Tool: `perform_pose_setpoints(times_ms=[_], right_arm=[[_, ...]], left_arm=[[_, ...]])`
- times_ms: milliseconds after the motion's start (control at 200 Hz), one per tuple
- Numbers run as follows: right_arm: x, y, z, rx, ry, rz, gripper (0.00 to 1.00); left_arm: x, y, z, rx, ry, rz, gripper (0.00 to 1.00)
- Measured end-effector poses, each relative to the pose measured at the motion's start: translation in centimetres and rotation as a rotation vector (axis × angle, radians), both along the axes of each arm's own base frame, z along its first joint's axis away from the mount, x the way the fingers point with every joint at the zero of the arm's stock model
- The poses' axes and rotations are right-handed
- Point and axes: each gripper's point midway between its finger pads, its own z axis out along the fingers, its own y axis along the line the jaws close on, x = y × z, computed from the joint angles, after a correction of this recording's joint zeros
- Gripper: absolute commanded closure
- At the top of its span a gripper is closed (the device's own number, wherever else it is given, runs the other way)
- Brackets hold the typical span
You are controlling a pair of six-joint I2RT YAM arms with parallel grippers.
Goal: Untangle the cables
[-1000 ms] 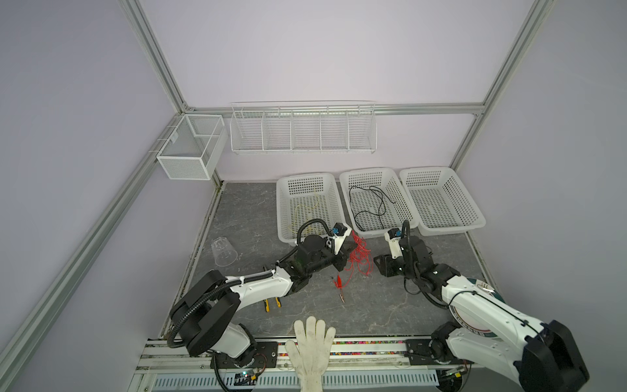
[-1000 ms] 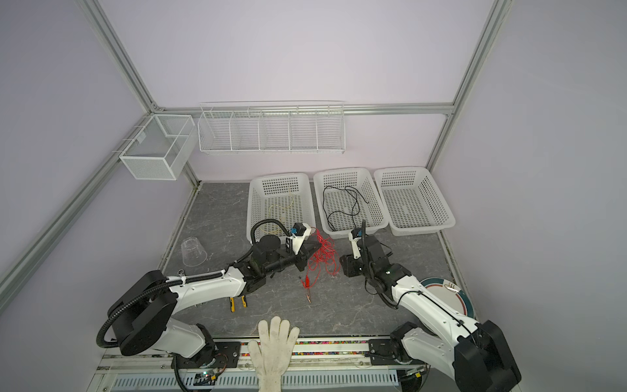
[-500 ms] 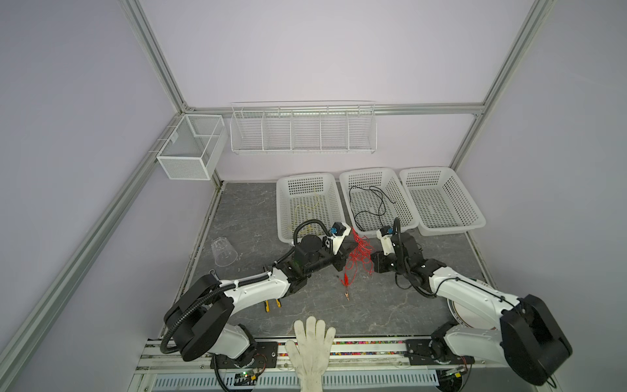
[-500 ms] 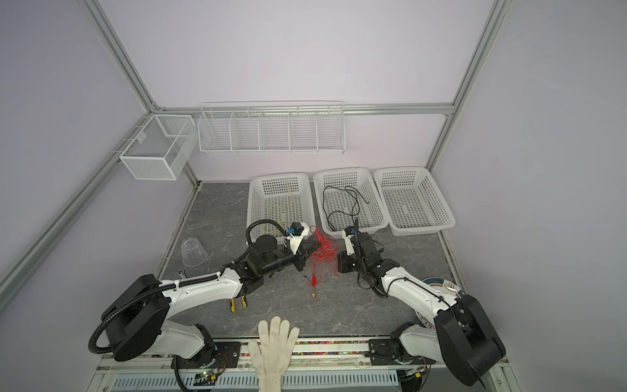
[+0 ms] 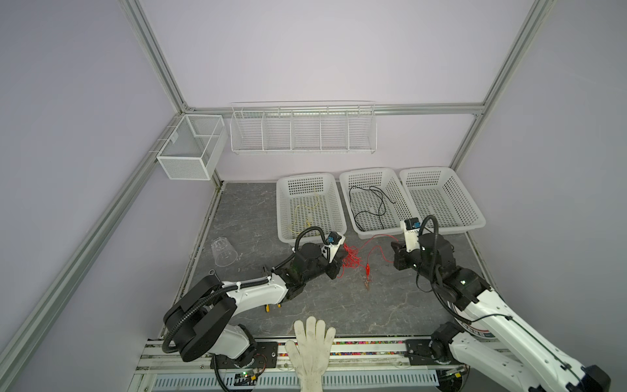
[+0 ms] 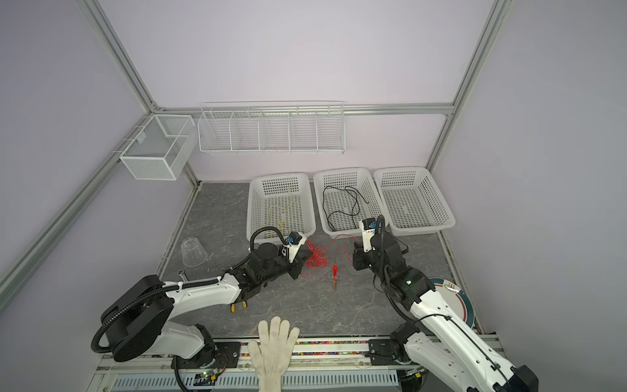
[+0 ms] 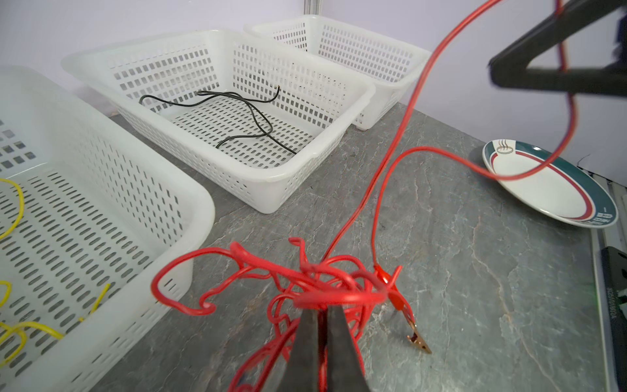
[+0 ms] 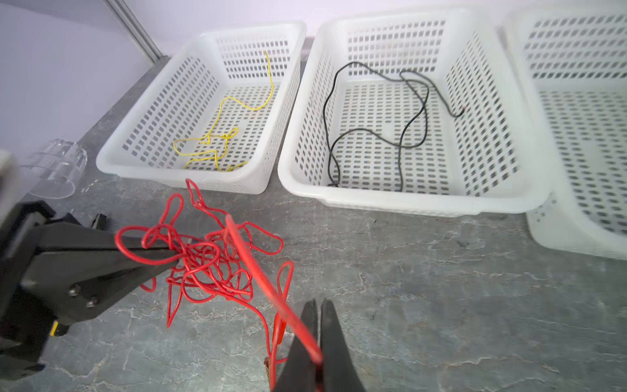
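The red cable (image 5: 351, 261) is a tangled bunch on the grey table in front of the baskets. My left gripper (image 7: 320, 307) is shut on a loop of the red cable's bunch (image 7: 325, 288). My right gripper (image 8: 317, 302) is shut on one red cable strand (image 8: 268, 285) that runs from the bunch (image 8: 203, 261) to its jaws. In both top views the right gripper (image 5: 395, 254) stands to the right of the left gripper (image 5: 339, 268), with strands stretched between them. The yellow cable (image 8: 220, 142) lies in the left basket (image 5: 307, 176). The black cable (image 8: 373, 135) lies in the middle basket (image 5: 366, 170).
A third white basket (image 5: 425, 168) stands at the right. A red clip with copper jaws (image 7: 419, 341) ends the red cable on the table. A clear cup (image 5: 224, 251) lies at the left, a plate (image 6: 458, 298) at the right, and a white glove (image 5: 314, 349) at the front edge.
My right gripper went in to the red bunch, shut on a strand, and drew back to the right, stretching it out. The left gripper kept its hold on the bunch.
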Motion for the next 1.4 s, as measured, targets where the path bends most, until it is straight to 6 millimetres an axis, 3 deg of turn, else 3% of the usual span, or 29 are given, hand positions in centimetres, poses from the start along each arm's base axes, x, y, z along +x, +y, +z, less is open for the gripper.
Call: perform_pose_setpoints(times_ms=[230, 395, 590, 920, 1105, 1185, 1245, 1400], right_arm=[[-1.2, -1.4, 6.6, 0.040, -0.159, -0.013, 0.94], [-2.1, -2.4, 8.7, 0.053, -0.229, -0.029, 0.94], [-2.2, -2.2, 11.0, 0.039, -0.276, -0.006, 0.94], [-1.4, 3.4, 10.7, 0.102, -0.239, 0.243, 0.94], [-0.5, 6.1, 9.2, 0.148, -0.190, 0.325, 0.94], [-0.3, 6.9, 8.8, 0.161, -0.172, 0.349, 0.94], [-0.2, 7.4, 8.5, 0.167, -0.162, 0.366, 0.94], [0.1, 8.6, 7.4, 0.166, -0.116, 0.406, 0.94]], left_arm=[[0.5, 0.8, -1.8, 0.059, -0.007, 0.038, 1.00], [0.7, 1.1, -3.5, 0.096, 0.005, 0.055, 1.00], [1.0, 0.8, -3.6, 0.085, -0.006, 0.057, 1.00], [0.7, 0.3, -3.8, 0.065, 0.010, 0.037, 1.00], [0.1, 0.0, -3.4, 0.043, 0.029, 0.003, 1.00], [-0.1, -0.1, -3.0, 0.034, 0.033, -0.008, 0.91], [-0.2, -0.2, -2.8, 0.029, 0.042, -0.014, 0.77], [-0.3, -0.4, -2.2, 0.021, 0.038, -0.025, 0.59]])
